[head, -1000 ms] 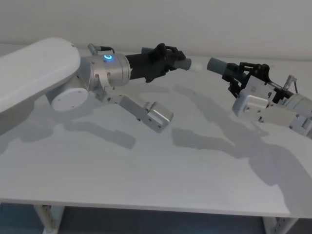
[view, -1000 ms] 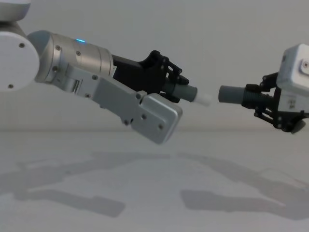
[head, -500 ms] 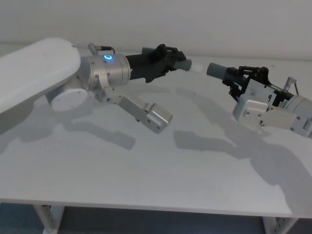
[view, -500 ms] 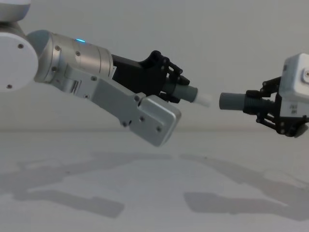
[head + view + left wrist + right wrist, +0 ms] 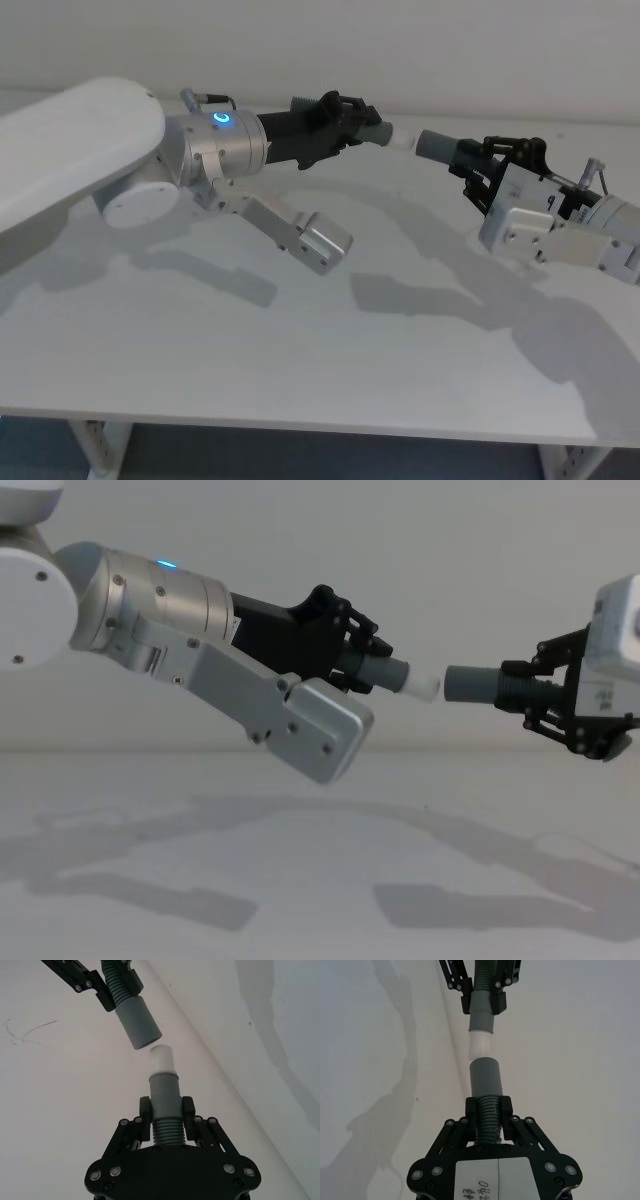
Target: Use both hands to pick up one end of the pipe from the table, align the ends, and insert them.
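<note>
Clamping fingers (image 5: 188,1109) of the left gripper (image 5: 165,1110) are closed on the ribbed neck of the left pipe piece (image 5: 385,673), whose narrow pale tip (image 5: 422,686) juts out toward the right. Right gripper (image 5: 485,1106) likewise has its fingers (image 5: 471,1106) closed on the ribbed section of the right pipe piece (image 5: 480,684); open grey mouth (image 5: 148,1041) faces the pale tip.

Taking the pale tip as landmark: half a second ago the grey mouth stood apart from it, well to its right. Now the mouth has come in and sits just beside the tip, level with it in the chest view. Left wrist view shows a narrow gap and the mouth slightly off-axis, tilted to one side. Left arm appears unmoved.

Both pieces hang well above the table (image 5: 300,340). Open surface lies below and on the near side of the tip; table's back edge and wall lie behind it.
</note>
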Robot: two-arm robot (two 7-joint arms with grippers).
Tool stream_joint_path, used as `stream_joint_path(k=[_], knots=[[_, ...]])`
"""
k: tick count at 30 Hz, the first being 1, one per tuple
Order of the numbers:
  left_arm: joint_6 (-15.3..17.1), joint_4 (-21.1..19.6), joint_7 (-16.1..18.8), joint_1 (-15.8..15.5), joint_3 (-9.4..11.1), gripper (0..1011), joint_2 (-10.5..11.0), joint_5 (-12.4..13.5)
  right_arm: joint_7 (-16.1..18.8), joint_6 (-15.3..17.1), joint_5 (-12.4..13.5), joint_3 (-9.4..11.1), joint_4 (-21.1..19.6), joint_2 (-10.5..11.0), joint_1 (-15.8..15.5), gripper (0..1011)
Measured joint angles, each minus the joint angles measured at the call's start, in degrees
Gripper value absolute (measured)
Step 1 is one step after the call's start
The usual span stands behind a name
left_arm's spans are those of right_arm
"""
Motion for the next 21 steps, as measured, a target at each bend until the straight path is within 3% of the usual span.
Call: stream_joint_path(k=[21], knots=[[-0.06,0.01,0.04,-0.02,0.03,368,0.01,0.12,0.97,0.01,-0.23,-0.09,1.05,-1.86,0.56,274]])
